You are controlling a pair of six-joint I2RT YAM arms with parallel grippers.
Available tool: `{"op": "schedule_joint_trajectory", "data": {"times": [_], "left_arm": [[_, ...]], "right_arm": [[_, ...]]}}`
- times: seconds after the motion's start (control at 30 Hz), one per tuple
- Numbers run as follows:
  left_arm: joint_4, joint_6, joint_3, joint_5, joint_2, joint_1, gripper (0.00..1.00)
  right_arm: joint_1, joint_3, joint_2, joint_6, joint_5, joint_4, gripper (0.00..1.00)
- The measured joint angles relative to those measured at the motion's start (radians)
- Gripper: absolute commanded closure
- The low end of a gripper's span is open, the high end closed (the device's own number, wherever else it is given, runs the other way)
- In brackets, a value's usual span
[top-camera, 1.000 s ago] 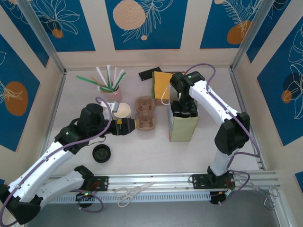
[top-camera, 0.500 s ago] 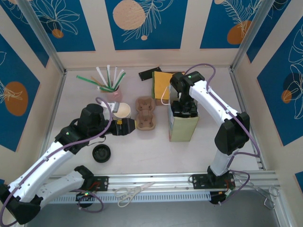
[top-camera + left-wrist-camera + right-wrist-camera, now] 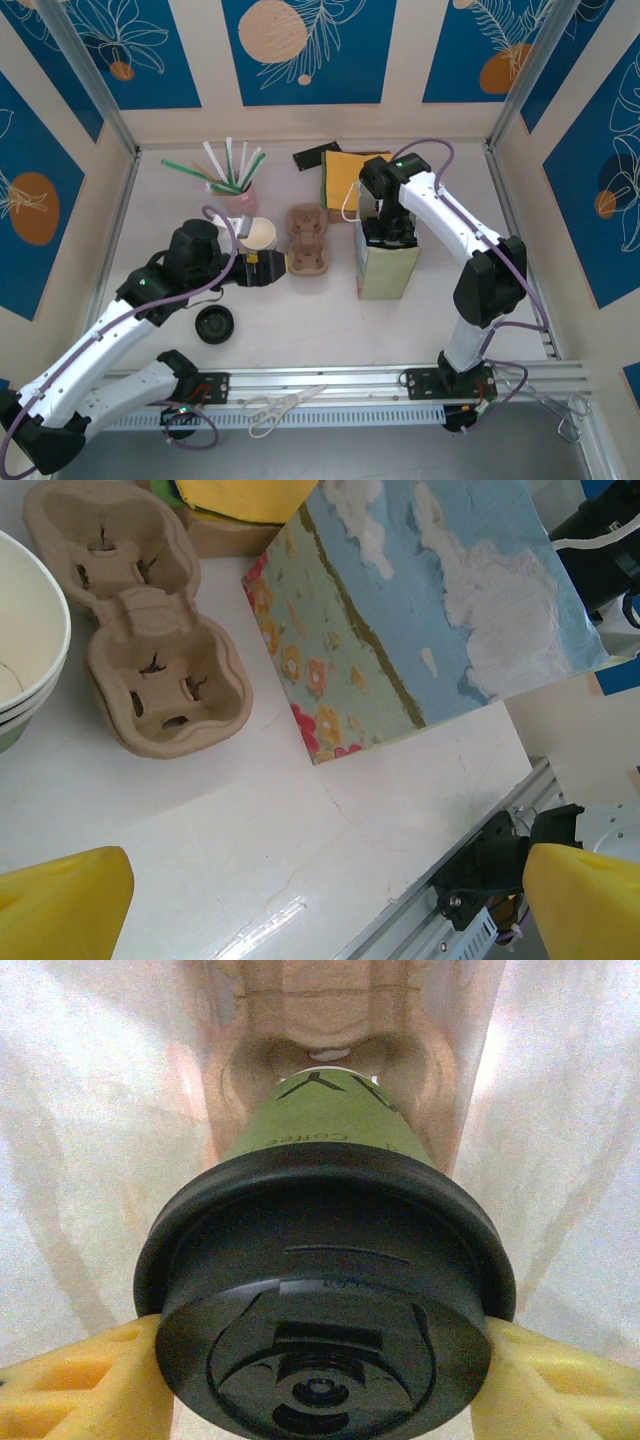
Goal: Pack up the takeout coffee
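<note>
R tool (image 3: 320, 1348) clamped on the lidded coffee cup (image 3: 320, 1125), upright inside the bag (image 3: 388, 272), long axis vertical, tray (image 3: 322, 1010) seemingly straight below; L tool (image 3: 262, 268) apart, well left of bag.

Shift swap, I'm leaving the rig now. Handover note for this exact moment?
Left gripper: open, empty, well above the table beside the brown moulded-pulp cup carrier.
Right gripper: shut on the takeout coffee, a green paper cup with a round black plastic lid, held just above the lid rim.
Position: the coffee is upright inside the printed paper bag, above a brown moulded tray at the bag's bottom.
Done: coffee lidded and in the bag.
Left: I cannot tell whether the cup is seated. Probably set it down, release it and lift the arm clear.
</note>
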Motion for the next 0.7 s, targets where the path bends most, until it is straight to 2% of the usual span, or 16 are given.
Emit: {"op": "schedule_joint_trajectory", "data": {"times": [0.7], "left_arm": [[0.000, 0.000, 0.000, 0.007, 0.000, 0.000, 0.00]], "right_arm": [[0.000, 0.000, 0.000, 0.000, -0.003, -0.018, 0.34]]}}
